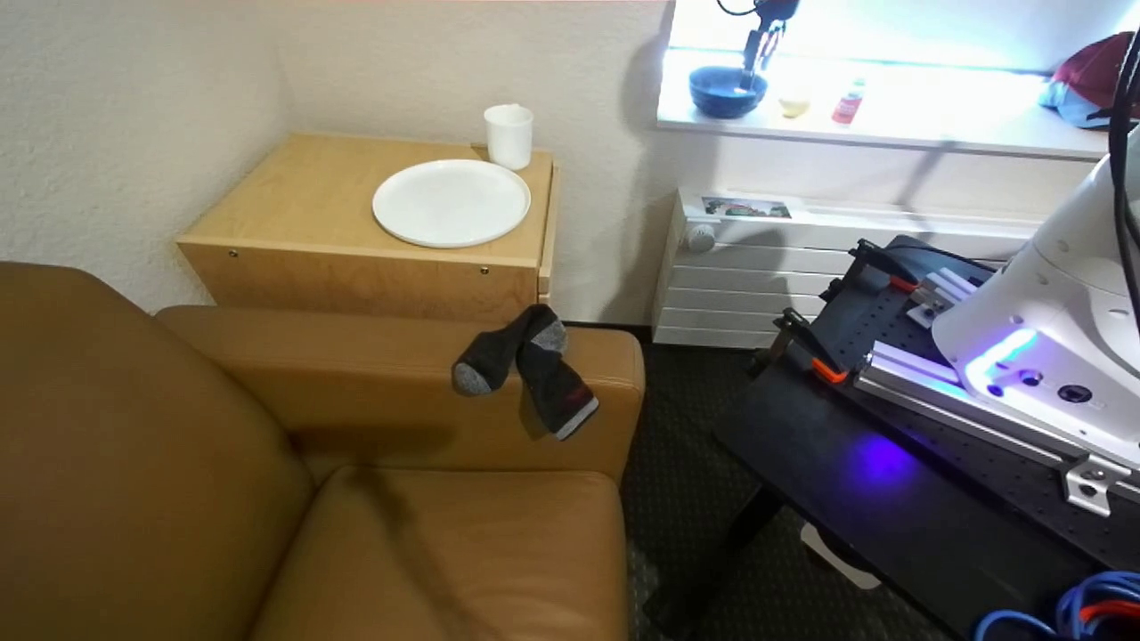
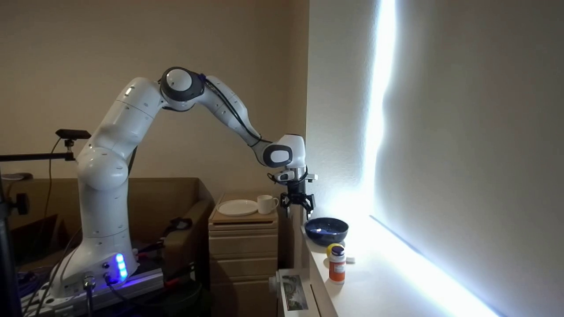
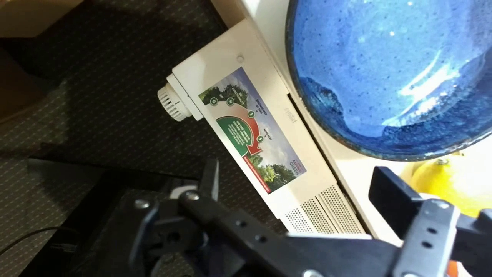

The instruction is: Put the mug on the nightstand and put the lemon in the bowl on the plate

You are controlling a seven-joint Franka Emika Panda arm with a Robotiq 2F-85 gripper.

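Glare floods the windowsill point(image 2: 387, 286), where the bowl point(image 2: 326, 237) sits at the room-side edge and the lemon point(image 3: 446, 182) lies just beside it. With the mug point(image 1: 509, 140) already on the nightstand point(image 1: 303, 200), the lemon-and-bowl step seems in hand. Spread and holding nothing, the gripper point(image 2: 298, 215) hangs near that edge; next, it probably must move over the lemon, descend and pinch. The plate point(image 1: 451, 203) lies beside the mug near the nightstand's drawer-side edge, beyond the sofa point(image 1: 374, 427).
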